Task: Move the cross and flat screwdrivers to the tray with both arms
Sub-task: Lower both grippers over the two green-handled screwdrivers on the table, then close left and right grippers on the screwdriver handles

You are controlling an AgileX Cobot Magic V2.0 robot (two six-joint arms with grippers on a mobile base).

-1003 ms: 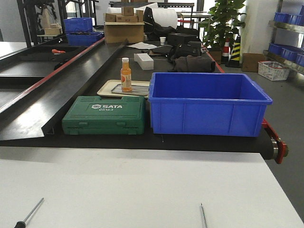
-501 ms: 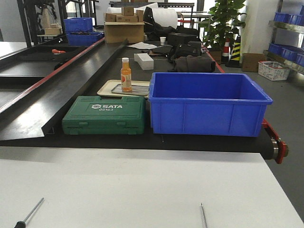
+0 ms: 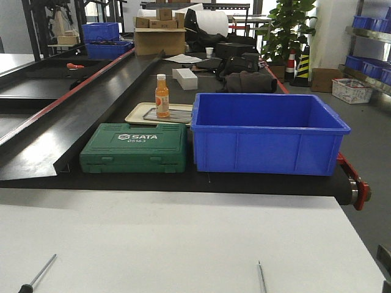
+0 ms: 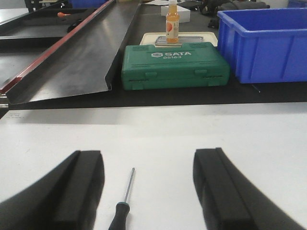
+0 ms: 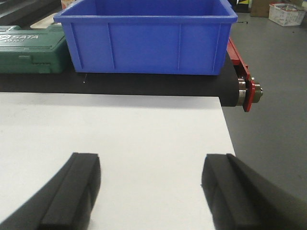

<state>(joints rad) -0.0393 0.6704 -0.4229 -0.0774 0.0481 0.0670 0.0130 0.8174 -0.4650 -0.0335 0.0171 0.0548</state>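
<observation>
front view: left screwdriver (image 3: 36, 273) and right screwdriver (image 3: 261, 278) lie well apart on the white table (image 3: 183, 232), one per arm; grey tray not in view.
left wrist: left gripper (image 4: 148, 189) spread wide, empty, framing its screwdriver (green case (image 4: 173, 64) beyond).
right wrist: right gripper (image 5: 151, 189) wide open, empty, facing the blue bin (image 5: 144, 36).

- Left gripper (image 4: 148, 184): two matte black fingers (image 4: 79, 191), thick and wedge-shaped, with flat inner faces and squared tips.
- Right gripper (image 5: 151, 187): matching matte black fingers (image 5: 225, 189), blocky, with softly bevelled edges and a dull, rubbery look.
</observation>
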